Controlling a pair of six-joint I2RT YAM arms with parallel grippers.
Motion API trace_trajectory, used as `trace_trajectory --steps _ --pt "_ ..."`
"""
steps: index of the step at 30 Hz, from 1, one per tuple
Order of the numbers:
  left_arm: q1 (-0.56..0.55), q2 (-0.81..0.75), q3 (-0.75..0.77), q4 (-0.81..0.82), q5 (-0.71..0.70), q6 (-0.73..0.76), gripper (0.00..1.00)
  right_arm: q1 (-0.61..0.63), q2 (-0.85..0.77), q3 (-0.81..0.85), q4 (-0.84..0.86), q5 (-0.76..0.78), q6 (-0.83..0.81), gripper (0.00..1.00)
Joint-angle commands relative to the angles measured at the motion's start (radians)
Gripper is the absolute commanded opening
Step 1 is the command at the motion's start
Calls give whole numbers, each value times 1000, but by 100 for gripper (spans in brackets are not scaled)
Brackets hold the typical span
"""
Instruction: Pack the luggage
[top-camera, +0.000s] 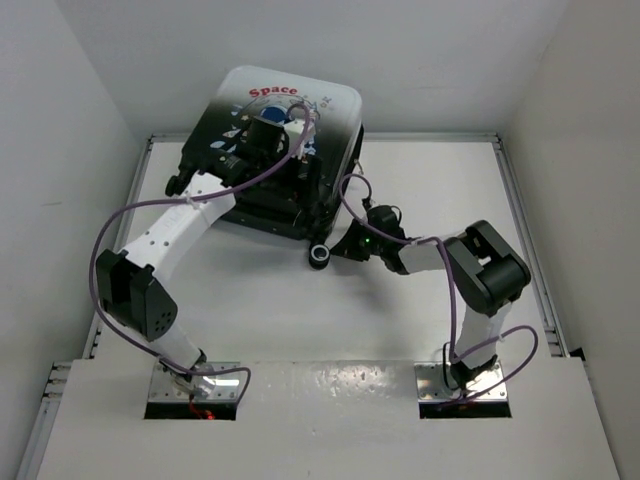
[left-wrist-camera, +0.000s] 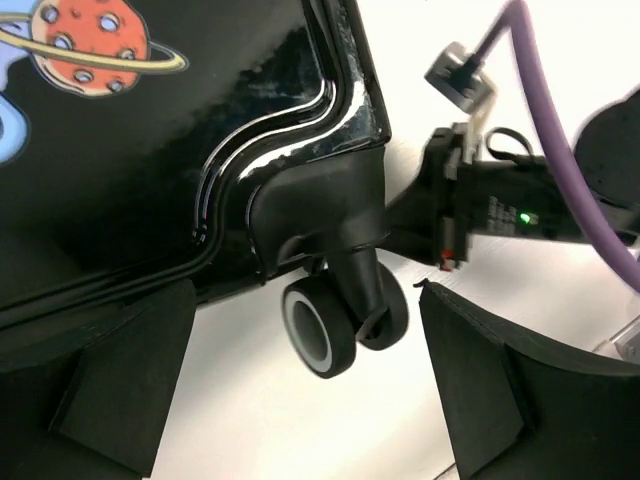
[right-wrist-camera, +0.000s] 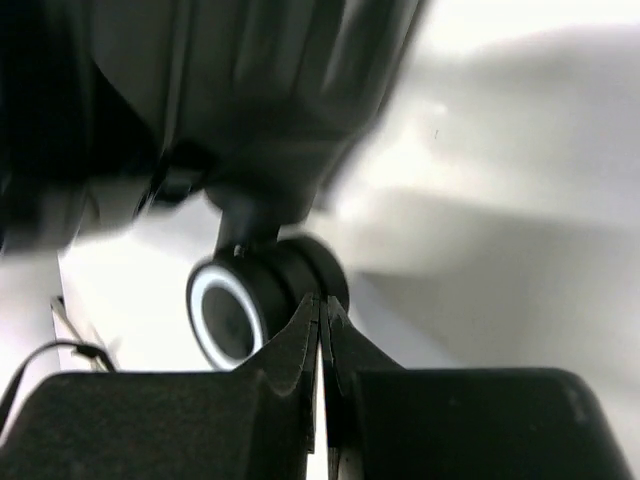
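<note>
right gripper (right-wrist-camera: 320, 312) is pinched fully shut on nothing, its tips right by a wheel (right-wrist-camera: 232, 312) under the near corner of the luggage (top-camera: 275, 105); contact unclear. left gripper (left-wrist-camera: 305, 390) is spread wide and empty over the same corner, above the dark printed shell. the luggage lies print side up at the far left of the white table (top-camera: 260, 300)
</note>
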Motion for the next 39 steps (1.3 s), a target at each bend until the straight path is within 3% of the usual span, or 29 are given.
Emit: trace_trajectory --steps 1,7,14,18,24,27,31,33,35,39 --pt "-53 19 -5 -37 -114 -69 99 0 -93 -33 52 -48 -63 0" --pt "-117 57 -37 -55 -225 -142 99 -70 -207 -63 9 -41 -158 0" --pt "-193 148 -38 -29 -390 -216 99 -259 -279 -72 -87 -38 -262 0" --pt "-203 226 31 0 -400 -230 99 -359 -311 -92 -117 -29 -279 0" --pt "-213 286 120 84 -377 -221 99 -396 -380 -139 -131 -35 -295 0" --pt "-232 295 130 84 -430 -232 97 -408 -425 -173 -140 -32 -305 0" --pt "-254 295 110 84 -453 -219 79 -425 -472 -210 -151 -23 -312 0" --pt "-263 295 79 93 -453 -209 47 -432 -492 -219 -151 -18 -316 0" --pt "-263 295 59 104 -424 -180 22 -445 -509 -233 -156 -9 -324 0" --pt "-300 255 18 113 -341 -91 5 -462 -561 -259 -159 -15 -357 0"
